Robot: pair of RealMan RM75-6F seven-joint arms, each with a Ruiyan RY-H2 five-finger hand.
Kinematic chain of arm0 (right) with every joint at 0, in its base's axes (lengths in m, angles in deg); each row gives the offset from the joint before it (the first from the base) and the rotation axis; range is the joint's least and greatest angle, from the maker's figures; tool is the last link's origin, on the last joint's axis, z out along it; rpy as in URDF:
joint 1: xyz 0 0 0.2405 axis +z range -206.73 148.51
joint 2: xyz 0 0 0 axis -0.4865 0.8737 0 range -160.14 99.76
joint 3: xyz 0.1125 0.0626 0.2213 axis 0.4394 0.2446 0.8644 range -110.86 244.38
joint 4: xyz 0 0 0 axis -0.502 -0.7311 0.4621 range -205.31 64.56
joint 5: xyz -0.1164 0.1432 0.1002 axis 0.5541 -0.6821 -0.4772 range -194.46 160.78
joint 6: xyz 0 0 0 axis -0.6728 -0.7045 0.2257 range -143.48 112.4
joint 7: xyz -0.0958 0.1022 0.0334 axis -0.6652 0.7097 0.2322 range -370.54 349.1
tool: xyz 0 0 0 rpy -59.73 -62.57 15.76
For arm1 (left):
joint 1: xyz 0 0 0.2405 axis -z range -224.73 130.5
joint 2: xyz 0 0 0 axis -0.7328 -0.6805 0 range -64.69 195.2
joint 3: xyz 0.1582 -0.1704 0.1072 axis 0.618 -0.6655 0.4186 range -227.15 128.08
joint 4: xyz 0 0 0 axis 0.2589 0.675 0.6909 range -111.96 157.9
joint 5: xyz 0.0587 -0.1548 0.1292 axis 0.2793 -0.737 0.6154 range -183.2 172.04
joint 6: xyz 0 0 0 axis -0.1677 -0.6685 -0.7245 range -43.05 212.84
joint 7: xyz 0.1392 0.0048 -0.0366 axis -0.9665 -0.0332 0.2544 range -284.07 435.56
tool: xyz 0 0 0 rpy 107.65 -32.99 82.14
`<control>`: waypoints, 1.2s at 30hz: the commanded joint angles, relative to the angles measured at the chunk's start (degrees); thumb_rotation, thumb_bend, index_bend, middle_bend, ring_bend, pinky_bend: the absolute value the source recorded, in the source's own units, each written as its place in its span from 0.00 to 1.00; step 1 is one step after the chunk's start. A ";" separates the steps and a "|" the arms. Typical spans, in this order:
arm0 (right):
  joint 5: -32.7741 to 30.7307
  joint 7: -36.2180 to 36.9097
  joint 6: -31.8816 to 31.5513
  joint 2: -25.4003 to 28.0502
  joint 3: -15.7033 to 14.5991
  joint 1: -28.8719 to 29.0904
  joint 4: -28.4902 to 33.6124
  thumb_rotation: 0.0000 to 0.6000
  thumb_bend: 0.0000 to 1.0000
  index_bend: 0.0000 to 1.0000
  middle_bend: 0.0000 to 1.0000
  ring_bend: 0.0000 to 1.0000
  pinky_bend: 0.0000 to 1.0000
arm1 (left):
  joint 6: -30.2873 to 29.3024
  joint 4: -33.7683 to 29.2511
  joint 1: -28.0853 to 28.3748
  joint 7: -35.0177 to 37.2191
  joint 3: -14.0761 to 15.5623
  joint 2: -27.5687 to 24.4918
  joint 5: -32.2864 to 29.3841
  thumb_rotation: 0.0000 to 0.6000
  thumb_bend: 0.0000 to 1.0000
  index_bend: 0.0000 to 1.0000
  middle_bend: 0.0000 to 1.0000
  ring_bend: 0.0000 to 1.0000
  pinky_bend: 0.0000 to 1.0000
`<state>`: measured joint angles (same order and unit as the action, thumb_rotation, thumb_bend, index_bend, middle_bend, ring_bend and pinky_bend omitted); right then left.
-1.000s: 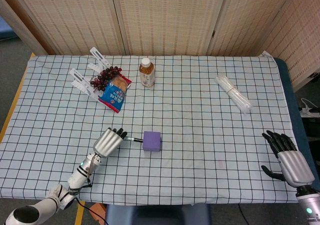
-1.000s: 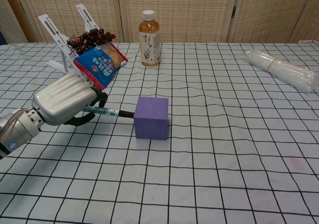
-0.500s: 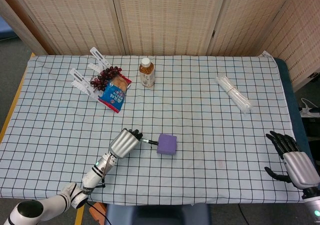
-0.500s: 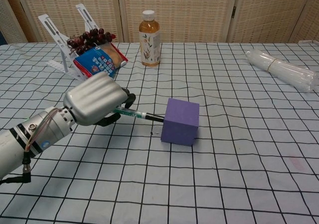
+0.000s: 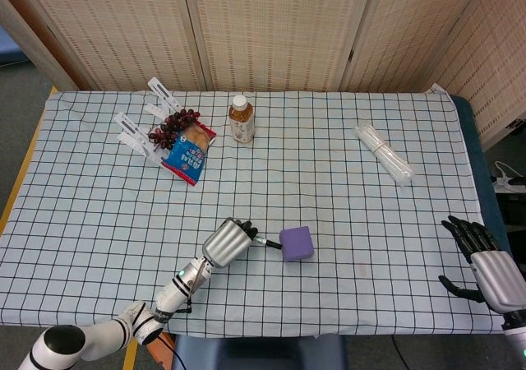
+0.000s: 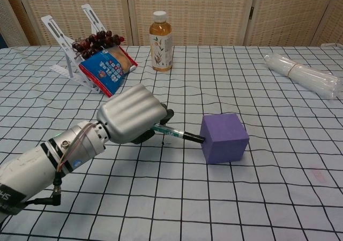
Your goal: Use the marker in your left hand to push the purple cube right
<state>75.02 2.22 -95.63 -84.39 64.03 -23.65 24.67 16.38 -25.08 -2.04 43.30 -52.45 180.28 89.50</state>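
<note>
Purple cube (image 5: 297,243) sits on the checked tablecloth (image 5: 345,181) near the front middle in the head view, with the marker (image 5: 267,242) tip against its left face. The left hand (image 5: 227,242) clenches the marker low and nearly level, presumably so force drives the cube sideways rather than tipping it. The right hand (image 5: 485,265) hovers over the front right corner, fingers apart, holding nothing.

From the chest view, the left hand (image 6: 131,114) grasps the marker (image 6: 179,133), whose dark tip touches the cube (image 6: 225,138), now turned slightly askew. Tea bottle (image 6: 161,34), snack packet (image 6: 110,67) and grapes (image 6: 96,40) stand well behind, out of the path.
</note>
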 commanded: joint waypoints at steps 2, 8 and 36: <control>0.00 0.80 0.47 0.29 -0.19 0.07 -0.32 1.00 0.17 0.00 0.00 0.00 0.00 | 0.77 -0.17 0.84 -0.57 -0.72 0.78 -0.33 1.00 0.58 0.81 0.83 0.75 0.89; -0.25 1.10 1.46 0.68 -0.40 0.30 -0.35 1.00 0.17 0.00 0.00 0.00 0.00 | 2.84 0.55 2.89 -0.67 -1.60 2.65 -0.68 1.00 0.58 0.81 0.83 0.75 0.89; -2.02 3.41 1.75 1.62 0.38 -0.06 -1.21 1.00 0.17 0.00 0.00 0.00 0.00 | 6.63 13.13 12.71 6.84 -5.31 12.97 -2.31 1.00 0.57 0.81 0.83 0.76 0.89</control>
<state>73.01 5.65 -93.90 -82.76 64.40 -23.73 23.46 23.11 -12.08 10.51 50.03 -57.69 193.10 87.14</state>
